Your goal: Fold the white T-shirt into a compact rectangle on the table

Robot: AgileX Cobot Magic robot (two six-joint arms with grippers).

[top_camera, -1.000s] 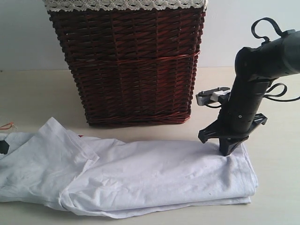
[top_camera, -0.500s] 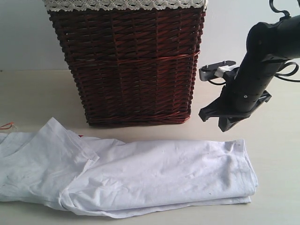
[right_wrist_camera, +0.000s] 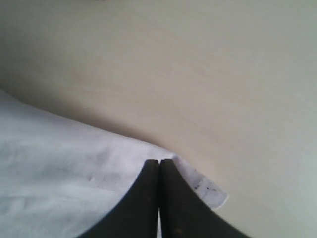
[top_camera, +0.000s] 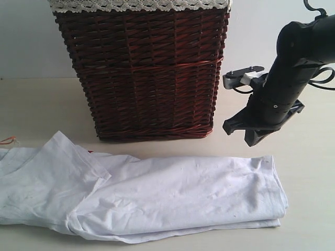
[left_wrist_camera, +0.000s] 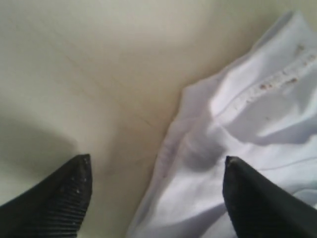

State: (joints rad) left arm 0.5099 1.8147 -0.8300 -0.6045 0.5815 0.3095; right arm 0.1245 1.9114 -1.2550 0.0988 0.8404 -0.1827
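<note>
1. the white t-shirt (top_camera: 157,193) lies flat as a long band of several layers. it runs along the side of the table (top_camera: 42,104) nearest the exterior camera, in front of the wicker basket (top_camera: 146,78). its right end is squared off, while its left end is looser, with a flap lying over it.
2. the right gripper (top_camera: 253,139) hangs in the air above the shirt's right end. its jaws are pressed together and hold nothing.
3. the left gripper (left_wrist_camera: 157,159) is out of the exterior view. its wrist view shows the jaws spread wide and empty, one over bare table and the other over the shirt's rumpled edge.
4. risk: a pinch that catches only the top layer would peel the band apart, so the next fold would come out crooked.
5. risk: if the right jaws come down without parting first, they would shove the cloth and bunch it.
6. risk: a shallow bite at the left edge could let the hem slip out as it is lifted.
7. risk: the basket stands just behind the shirt, so a wide swing could knock it.
8. no writing can be read. only an orange tag (top_camera: 7,140) shows at the shirt's left end, a red sliver peeps from under a fold, and blurred reddish specks run along a seam. the basket's lace liner (top_camera: 136,5) is plain.
</note>
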